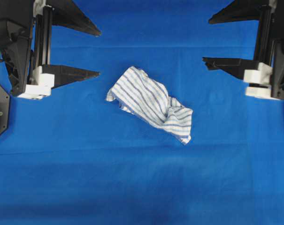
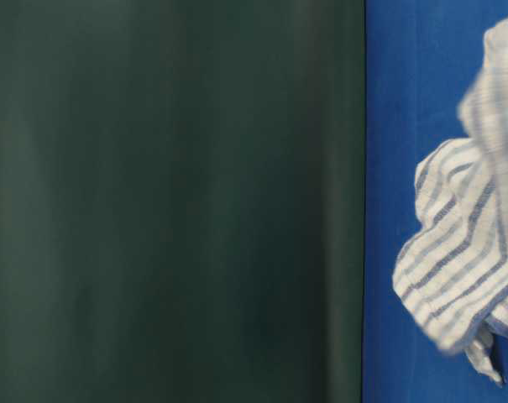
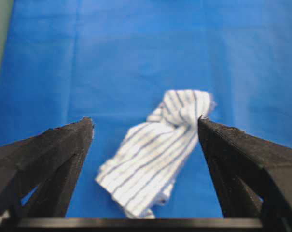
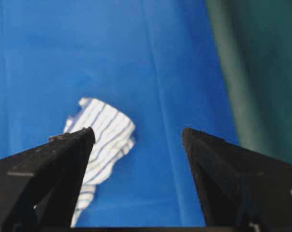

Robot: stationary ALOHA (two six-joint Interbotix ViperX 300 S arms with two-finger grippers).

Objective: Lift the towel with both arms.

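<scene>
Two claws, both spread wide and both carrying nothing! Seen from overhead, the left claw [image 1: 99, 53] sits at about ten o'clock from the centre of the worktop [image 1: 142, 187], its two long black fingers [image 1: 78, 73] pointing in toward the middle, white blocks [image 1: 38, 84] showing at the base. Across at two o'clock, the right claw [image 1: 206, 41] mirrors it, fingers aimed back the other way, a big gap between the tips. And the towel [image 1: 149, 102]? Crumpled in a heap on the blue cloth, right around the centre, running from ten o'clock down toward four o'clock, white with thin blue stripes, well apart from both claws. From the left wrist camera the left claw [image 3: 146, 123] frames the towel [image 3: 150, 166] between its open tips, the fabric lying on the cloth beyond them, not touched. From the right wrist camera the right claw [image 4: 138, 133] shows the towel [image 4: 104, 140] off at nine o'clock, partly hidden behind one finger [image 4: 54, 174]. Down at table level, the towel [image 2: 463, 260] bunches up at three o'clock, a dark green backdrop [image 2: 170, 201] filling the rest.
</scene>
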